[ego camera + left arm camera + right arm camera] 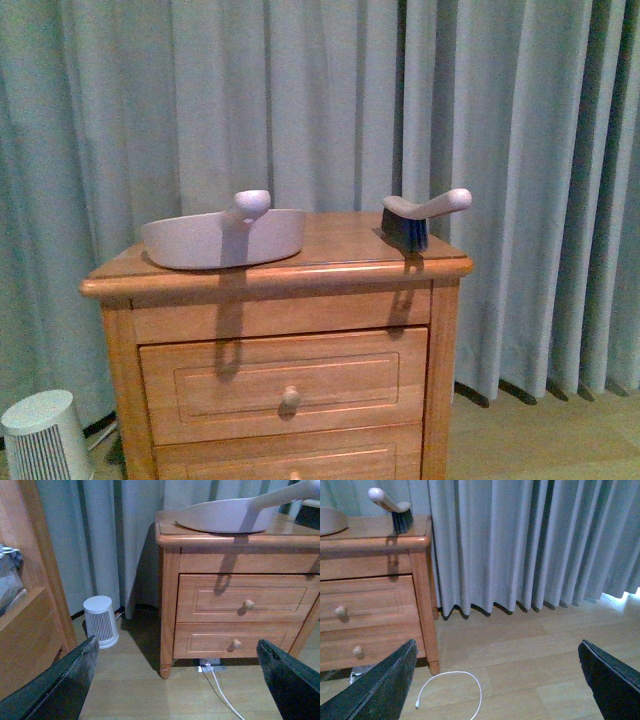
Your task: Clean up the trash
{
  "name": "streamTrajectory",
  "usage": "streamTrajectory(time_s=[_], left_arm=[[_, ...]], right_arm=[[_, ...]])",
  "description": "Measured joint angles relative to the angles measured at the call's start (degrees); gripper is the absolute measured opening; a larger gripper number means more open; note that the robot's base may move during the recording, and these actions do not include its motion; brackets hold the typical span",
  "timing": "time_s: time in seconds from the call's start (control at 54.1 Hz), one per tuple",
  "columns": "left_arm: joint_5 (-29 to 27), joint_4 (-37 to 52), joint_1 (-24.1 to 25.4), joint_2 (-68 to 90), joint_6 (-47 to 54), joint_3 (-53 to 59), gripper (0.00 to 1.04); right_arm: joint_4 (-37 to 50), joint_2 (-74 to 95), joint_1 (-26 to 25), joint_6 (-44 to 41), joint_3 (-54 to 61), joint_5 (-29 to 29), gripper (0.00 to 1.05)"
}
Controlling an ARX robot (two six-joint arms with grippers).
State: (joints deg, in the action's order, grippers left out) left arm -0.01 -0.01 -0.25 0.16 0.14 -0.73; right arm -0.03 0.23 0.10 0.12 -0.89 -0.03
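Task not begun, in my judgement: the pinkish-beige plastic dustpan (225, 238), centre-left in the front view, and the dark-bristled hand brush (420, 215), right of centre, lie untouched on the wooden nightstand surface (340, 245). No crumpled white paper trash shows in any view. The left fingers (70, 680) and right fingers (385, 680) stand wide apart, empty.

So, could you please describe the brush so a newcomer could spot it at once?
Look at the wooden nightstand before the curtain. The brush stands on its top's right end. Unlike the broad pale dustpan left of it, it has dark bristles.
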Motion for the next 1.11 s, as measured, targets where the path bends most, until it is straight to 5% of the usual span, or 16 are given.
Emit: streamTrajectory(time_s=[0.794, 0.887, 1.108], left_arm=[[-0.33, -0.74, 0.0, 0.39, -0.74, -0.22, 0.97], [-0.98, -1.53, -0.22, 17.33, -7.23, -6.99, 0.97], [-6.12, -8.37, -7.02, 50.45, -0.04, -33.59, 0.97]], right_arm=[[0.0, -0.07, 0.0, 0.0, 0.0, -0.04, 0.97], [0.0, -0.07, 0.0, 0.0, 0.0, 0.0, 0.97], [0.0, -0.07, 0.0, 0.0, 0.0, 0.0, 0.97]])
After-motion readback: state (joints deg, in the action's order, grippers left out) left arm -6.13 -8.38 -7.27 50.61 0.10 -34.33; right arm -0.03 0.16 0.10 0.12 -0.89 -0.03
